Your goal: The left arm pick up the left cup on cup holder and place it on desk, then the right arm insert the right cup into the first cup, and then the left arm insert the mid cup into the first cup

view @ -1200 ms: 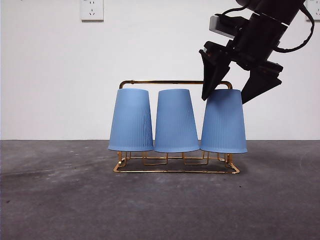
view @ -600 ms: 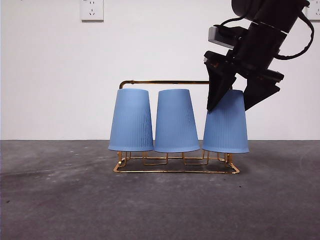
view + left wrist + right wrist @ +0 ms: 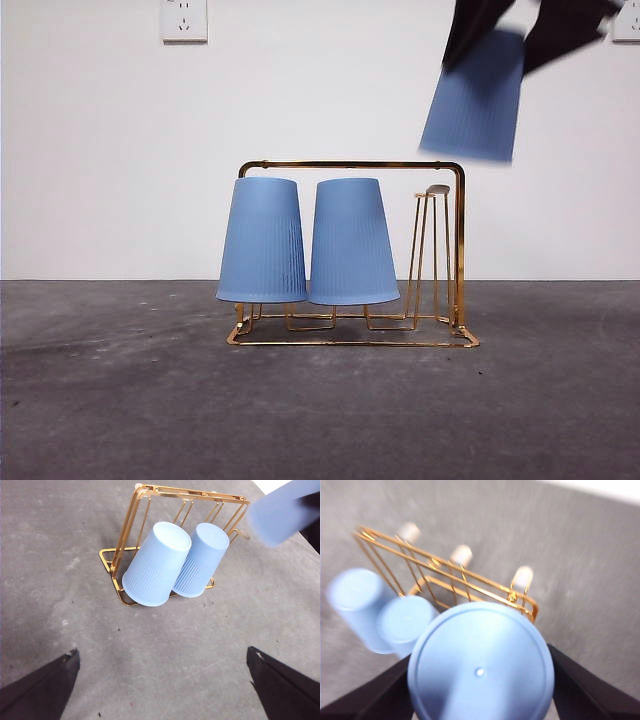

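The gold wire cup holder [image 3: 458, 230] stands on the dark grey desk [image 3: 320, 410]. Two blue cups hang upside down on it, the left cup [image 3: 262, 240] and the mid cup [image 3: 352, 242]. Its right peg [image 3: 432, 192] is bare. My right gripper [image 3: 505, 45] is shut on the third blue cup [image 3: 475, 95] and holds it high above the holder's right end, blurred by motion. The right wrist view shows this cup's base [image 3: 480, 670] between the jaws. My left gripper [image 3: 165, 680] is open and empty above the desk, short of the holder [image 3: 125, 545] and its two cups [image 3: 155, 565].
A white wall stands behind the desk with a socket [image 3: 184, 20] at the upper left and another [image 3: 626, 20] at the upper right. Bare desk lies in front of and on both sides of the holder.
My right gripper closed on the right cup and lifted it up off its peg. The peg now stands bare. The other two cups have not moved.
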`<state>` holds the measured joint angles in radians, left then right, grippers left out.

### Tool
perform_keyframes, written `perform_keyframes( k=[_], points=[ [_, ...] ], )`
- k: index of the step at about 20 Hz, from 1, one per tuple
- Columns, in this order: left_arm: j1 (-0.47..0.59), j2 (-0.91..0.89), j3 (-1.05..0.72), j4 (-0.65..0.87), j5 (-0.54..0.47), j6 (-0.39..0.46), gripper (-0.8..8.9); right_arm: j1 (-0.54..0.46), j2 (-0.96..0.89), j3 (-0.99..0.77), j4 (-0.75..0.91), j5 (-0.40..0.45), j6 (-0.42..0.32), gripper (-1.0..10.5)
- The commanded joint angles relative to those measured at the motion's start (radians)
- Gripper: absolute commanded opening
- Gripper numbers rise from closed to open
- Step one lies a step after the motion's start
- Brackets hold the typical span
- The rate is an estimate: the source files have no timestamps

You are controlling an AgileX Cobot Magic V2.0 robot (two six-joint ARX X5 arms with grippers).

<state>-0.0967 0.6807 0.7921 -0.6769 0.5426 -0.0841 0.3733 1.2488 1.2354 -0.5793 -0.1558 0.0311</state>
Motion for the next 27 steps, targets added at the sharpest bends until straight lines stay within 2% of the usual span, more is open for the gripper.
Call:
perform_keyframes(
  k=[1,4,7,11,16,19,22,27],
  points=[
    [-0.003,0.005,0.018,0.012,0.007,0.016,5.31,0.038,-0.065,0.024,-0.030,0.000,0.007,2.7],
    [-0.003,0.005,0.018,0.013,0.007,0.016,5.31,0.104,-0.122,0.021,-0.100,-0.008,0.052,2.7],
    [-0.003,0.005,0.018,0.012,0.007,0.016,5.31,0.164,-0.134,-0.008,-0.101,0.002,0.063,2.7],
    [-0.003,0.005,0.018,0.013,0.007,0.016,5.31,0.251,-0.133,-0.105,-0.032,0.016,0.100,2.7],
    [-0.003,0.005,0.018,0.013,0.007,0.016,5.31,0.367,-0.126,-0.259,0.129,0.079,0.127,2.7],
    [-0.003,0.005,0.018,0.015,0.007,0.016,5.31,0.460,-0.074,-0.337,0.202,0.134,0.126,2.7],
    [-0.003,0.005,0.018,0.019,0.007,0.016,5.31,0.516,0.033,-0.340,0.233,0.151,0.122,2.7],
    [-0.003,0.005,0.018,0.019,0.007,0.016,5.31,0.563,0.169,-0.340,0.288,0.183,0.119,2.7]
  ],
)
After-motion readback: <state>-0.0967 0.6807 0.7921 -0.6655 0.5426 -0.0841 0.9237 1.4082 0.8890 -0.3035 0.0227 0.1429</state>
